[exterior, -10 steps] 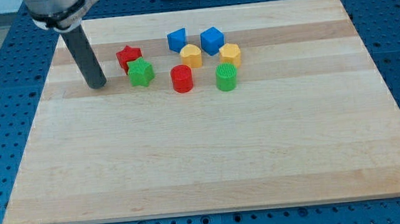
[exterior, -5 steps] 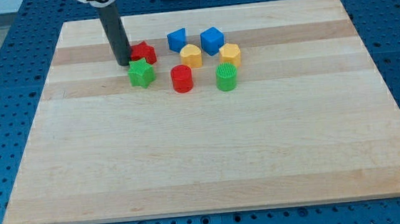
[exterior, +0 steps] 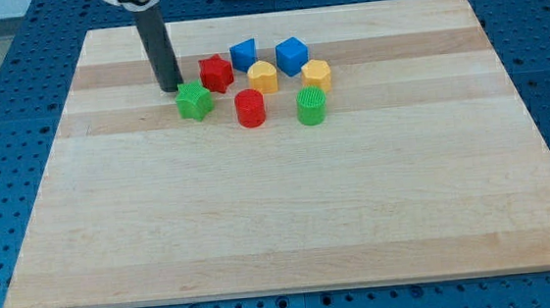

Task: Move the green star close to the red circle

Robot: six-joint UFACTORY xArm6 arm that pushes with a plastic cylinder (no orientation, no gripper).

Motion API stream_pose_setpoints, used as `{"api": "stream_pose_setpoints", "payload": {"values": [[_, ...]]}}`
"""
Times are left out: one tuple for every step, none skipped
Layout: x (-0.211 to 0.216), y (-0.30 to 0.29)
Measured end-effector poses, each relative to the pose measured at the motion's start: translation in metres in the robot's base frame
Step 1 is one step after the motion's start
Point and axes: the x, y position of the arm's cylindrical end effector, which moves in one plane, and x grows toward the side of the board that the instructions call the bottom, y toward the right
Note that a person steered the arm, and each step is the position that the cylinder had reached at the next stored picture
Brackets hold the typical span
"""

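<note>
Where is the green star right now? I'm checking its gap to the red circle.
The green star sits in the board's upper left-centre, just left of the red circle, below-left of the red star, with my tip at its upper left.

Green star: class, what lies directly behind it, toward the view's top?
Behind the green star, my tip stands at its upper left and the red star at its upper right. The rod hides a strip of the board behind it.
</note>
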Motion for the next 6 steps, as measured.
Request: {"api": "stream_pose_setpoints", "payload": {"values": [[0.013,-0.016],[0.034,-0.016],[0.037,-0.007],[0.037,0.009],[0.037,0.027],[0.037,0.04]]}}
